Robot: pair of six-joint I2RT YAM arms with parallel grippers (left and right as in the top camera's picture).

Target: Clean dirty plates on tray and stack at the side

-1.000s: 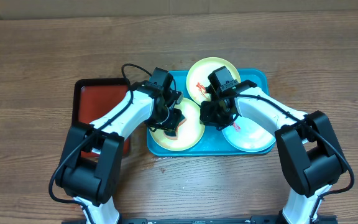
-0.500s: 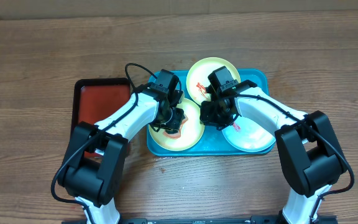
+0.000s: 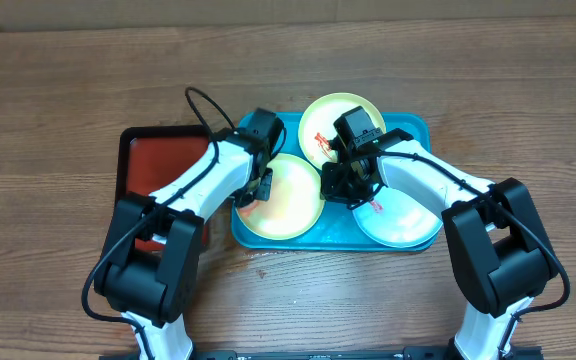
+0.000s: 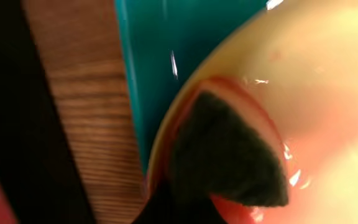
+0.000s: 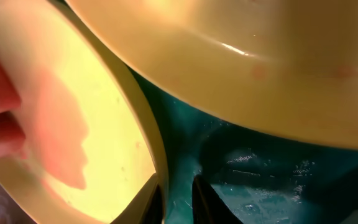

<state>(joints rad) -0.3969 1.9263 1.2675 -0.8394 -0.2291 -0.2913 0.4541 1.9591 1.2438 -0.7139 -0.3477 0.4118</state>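
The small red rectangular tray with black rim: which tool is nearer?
Left. The left tool is at the left edge of the pale yellow-green round plastic plate, just right of the red tray; the right tool sits farther right, over the turquoise plastic tray.

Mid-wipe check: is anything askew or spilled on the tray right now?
The pale blue-white plate is crowded into the turquoise tray's near right corner and seems to ride over its rim rather than lie flat. No spill shows on the tray itself.

Three plates (image 3: 290, 198) (two yellow-green, one blue-white) and two trays (image 3: 419, 130).
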